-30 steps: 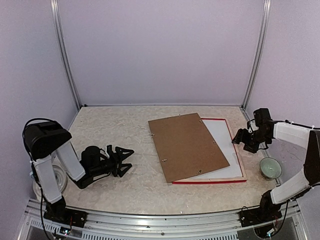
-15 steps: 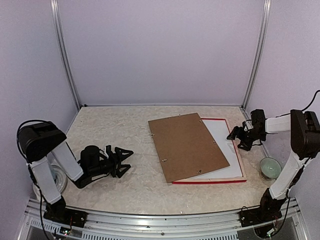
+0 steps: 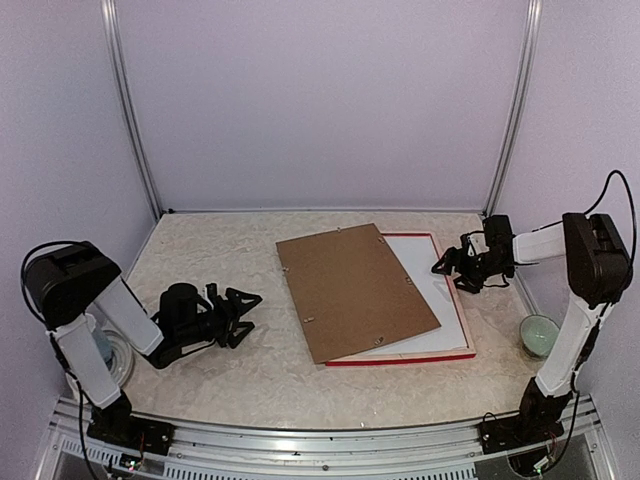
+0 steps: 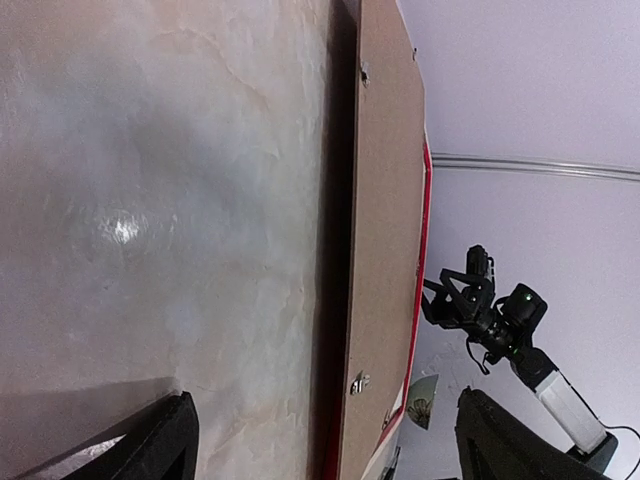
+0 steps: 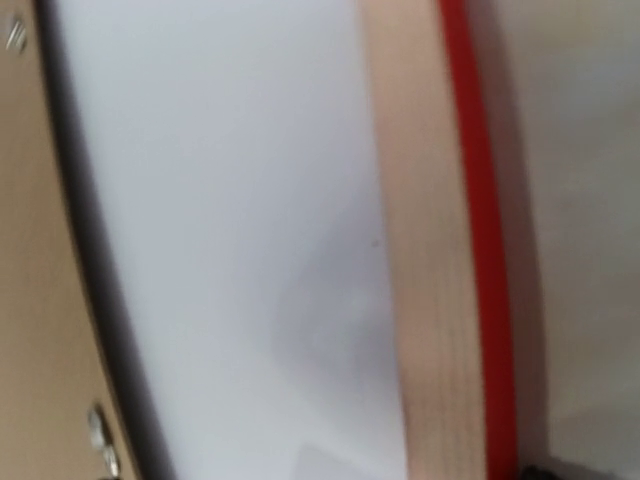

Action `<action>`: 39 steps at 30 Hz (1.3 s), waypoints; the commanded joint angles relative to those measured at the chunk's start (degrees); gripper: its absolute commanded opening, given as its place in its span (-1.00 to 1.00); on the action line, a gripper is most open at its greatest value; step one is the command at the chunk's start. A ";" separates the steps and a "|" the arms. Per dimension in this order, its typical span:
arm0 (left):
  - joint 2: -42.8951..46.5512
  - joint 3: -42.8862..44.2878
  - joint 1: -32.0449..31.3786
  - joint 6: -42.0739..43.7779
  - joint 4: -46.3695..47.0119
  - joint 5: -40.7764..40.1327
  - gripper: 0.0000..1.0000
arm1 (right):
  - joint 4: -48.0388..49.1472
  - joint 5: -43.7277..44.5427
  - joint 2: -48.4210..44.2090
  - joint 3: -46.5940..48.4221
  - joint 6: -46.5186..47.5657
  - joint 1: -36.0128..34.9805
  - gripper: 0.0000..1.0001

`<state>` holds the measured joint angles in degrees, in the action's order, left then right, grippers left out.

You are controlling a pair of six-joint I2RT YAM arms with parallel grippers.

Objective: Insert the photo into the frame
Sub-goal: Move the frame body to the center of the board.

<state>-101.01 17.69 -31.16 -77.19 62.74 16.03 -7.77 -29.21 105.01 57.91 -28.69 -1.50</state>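
Although the right end effector (image 3: 448,268) hovered at the far bar of the frame (image 3: 420,357), its own wrist view showed only pale wood, a red edge, white paper and the brown backing board's edge, so I could not tell how wide it stood or whether it gripped anything. Directly beneath it the frame lay back-up on the tabletop (image 3: 220,250). A brown backing board (image 3: 355,290) sat askew over the frame's half farther from that end effector. The white sheet (image 3: 430,290) inside the bars might have been the photo's plain back, but no print showed. The left end effector (image 3: 245,315) rested low, spread wide and empty, with the board's edge ahead of it and well apart. The frame looked light and stiff, likely to slide when nudged, and best pinched across one thin bar. Paper would be limp and thin, so best lifted by a free corner.
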 commanded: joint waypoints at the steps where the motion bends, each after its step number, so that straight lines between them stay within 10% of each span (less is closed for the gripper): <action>1: 2.81 1.42 2.40 5.60 -9.83 -2.77 0.77 | 1.23 -2.38 1.46 0.35 -0.30 -6.57 0.71; 17: 7.48 10.16 9.42 15.86 -27.16 -10.56 0.79 | 2.66 3.63 3.05 1.82 -1.50 -14.53 0.65; 39: 8.44 7.13 8.28 14.86 -25.16 -8.92 0.78 | 3.91 4.38 4.22 1.00 1.75 -17.14 -0.21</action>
<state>-93.80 25.96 -22.44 -62.67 37.80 7.18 -4.36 -24.53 108.07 59.20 -27.51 -17.89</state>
